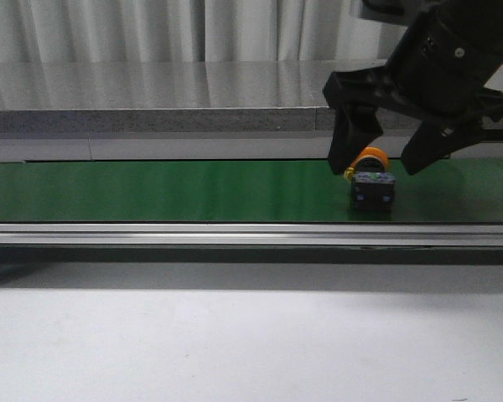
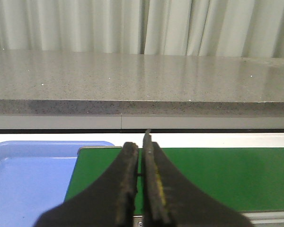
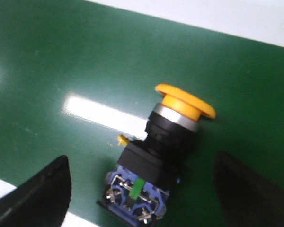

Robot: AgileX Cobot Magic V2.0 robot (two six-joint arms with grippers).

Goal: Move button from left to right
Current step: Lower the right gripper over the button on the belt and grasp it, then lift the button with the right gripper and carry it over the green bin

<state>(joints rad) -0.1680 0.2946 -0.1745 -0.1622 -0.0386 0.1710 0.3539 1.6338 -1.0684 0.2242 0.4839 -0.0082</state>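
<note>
The button [image 1: 370, 177] lies on its side on the green belt [image 1: 151, 191] at the right, its yellow-orange cap pointing away from me. My right gripper [image 1: 387, 161] hangs open just above it, one finger on each side, not touching. In the right wrist view the button [image 3: 161, 156] lies between the two fingertips [image 3: 40, 196], its blue terminal end with a green tab nearest the camera. My left gripper [image 2: 141, 189] is shut and empty, held back short of the left end of the belt [image 2: 217, 177]; it does not show in the front view.
A blue tray [image 2: 23, 179] sits beside the belt's left end. A metal rail [image 1: 235, 234] runs along the belt's near edge. A grey speckled counter [image 1: 151, 92] and white curtains stand behind. The white table [image 1: 235, 335] lies in front.
</note>
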